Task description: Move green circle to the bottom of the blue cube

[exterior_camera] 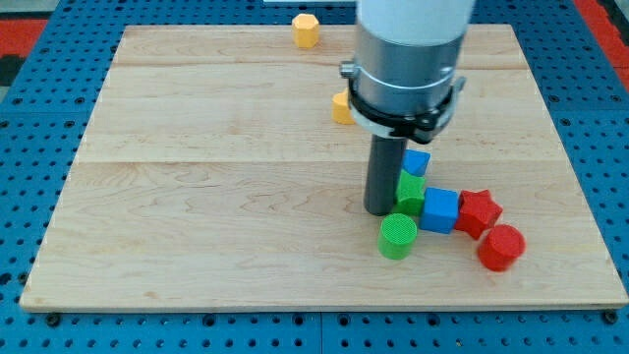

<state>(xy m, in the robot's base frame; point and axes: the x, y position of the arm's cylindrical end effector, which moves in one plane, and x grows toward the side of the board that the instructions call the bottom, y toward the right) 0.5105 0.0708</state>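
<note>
The green circle (398,236), a short green cylinder, lies on the wooden board (197,197) at the lower right of centre. The blue cube (441,209) sits just to its upper right, nearly touching it. My tip (379,209) rests on the board just above and left of the green circle, beside a green block (411,191) of unclear shape. The dark rod hangs from the grey arm body (405,59), which hides part of the board behind it.
A second small blue block (417,162) sits above the green block. A red star (479,211) touches the blue cube's right side, with a red cylinder (501,247) below it. A yellow hexagonal block (306,30) lies at the view's top; another yellow block (341,107) is partly hidden by the arm.
</note>
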